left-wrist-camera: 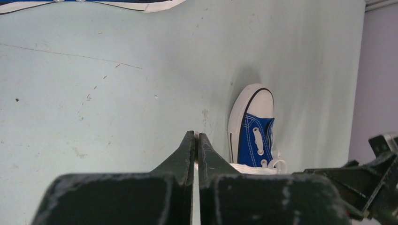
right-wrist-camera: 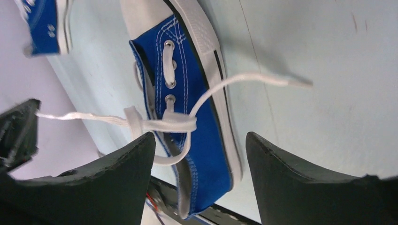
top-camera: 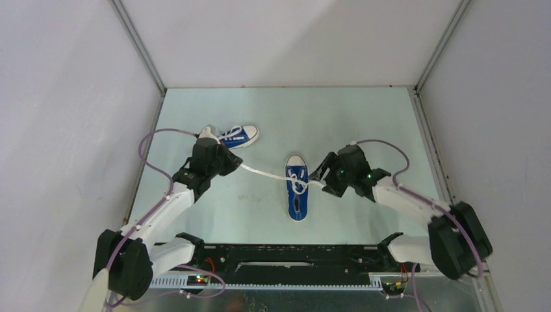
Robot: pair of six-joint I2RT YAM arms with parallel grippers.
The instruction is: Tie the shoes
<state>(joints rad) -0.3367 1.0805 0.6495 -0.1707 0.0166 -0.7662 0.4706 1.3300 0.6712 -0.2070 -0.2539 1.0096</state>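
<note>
Top external shows your left gripper (top-camera: 229, 161) pinching a lace (top-camera: 263, 173) stretched leftward from the middle shoe (top-camera: 297, 200), toe pointing away; your right gripper (top-camera: 323, 175), spread, sits just right of its knot (top-camera: 295, 177).

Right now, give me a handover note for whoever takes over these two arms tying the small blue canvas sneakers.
Left gripper: shut on a white lace end of the nearer blue canvas sneaker, holding it taut to the left.
Right gripper: open and empty, hovering over that sneaker's laces.
The second matching sneaker lies behind the left gripper on the pale green table.
Done: a first crossing of the laces, no bow.
Left: form and tighten the bow. Whether the far sneaker is tied can't be judged.
</note>
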